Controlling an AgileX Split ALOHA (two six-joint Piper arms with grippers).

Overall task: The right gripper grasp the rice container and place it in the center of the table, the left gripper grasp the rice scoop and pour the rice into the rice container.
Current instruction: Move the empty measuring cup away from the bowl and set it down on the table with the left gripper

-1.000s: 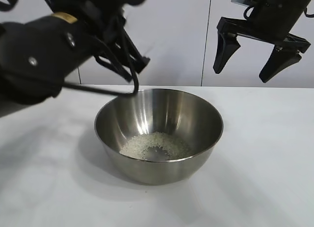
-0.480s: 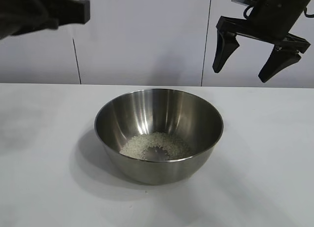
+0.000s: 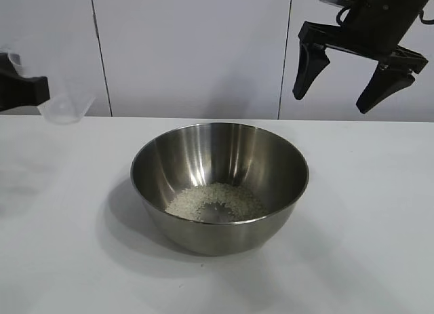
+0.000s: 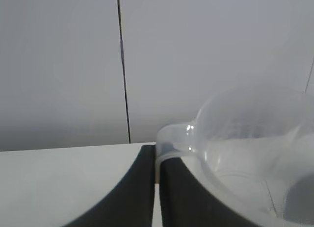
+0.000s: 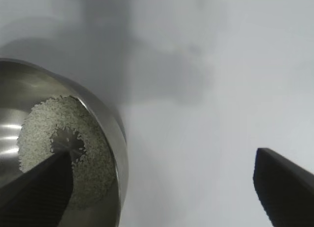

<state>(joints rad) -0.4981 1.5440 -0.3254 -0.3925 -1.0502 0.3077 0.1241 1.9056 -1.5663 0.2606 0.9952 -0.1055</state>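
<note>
Rice container (image 3: 219, 185): steel bowl, upright at centre of the worktop (image 3: 366, 226), placed there to receive the pour.

Rice (image 3: 215, 202): thin ring of grains on the bowl floor; pour judged done.

Rice scoop (image 3: 64, 108): clear cup, looks empty, held aloft at 9 o'clock of the bowl, well apart, off the worktop.

Left gripper (image 3: 24, 90): at the far 9 o'clock edge, clamped on the scoop's handle side.

Right gripper (image 3: 356, 76): raised at 1 o'clock of the bowl, fingers spread wide, carrying nothing; bowl released.
</note>
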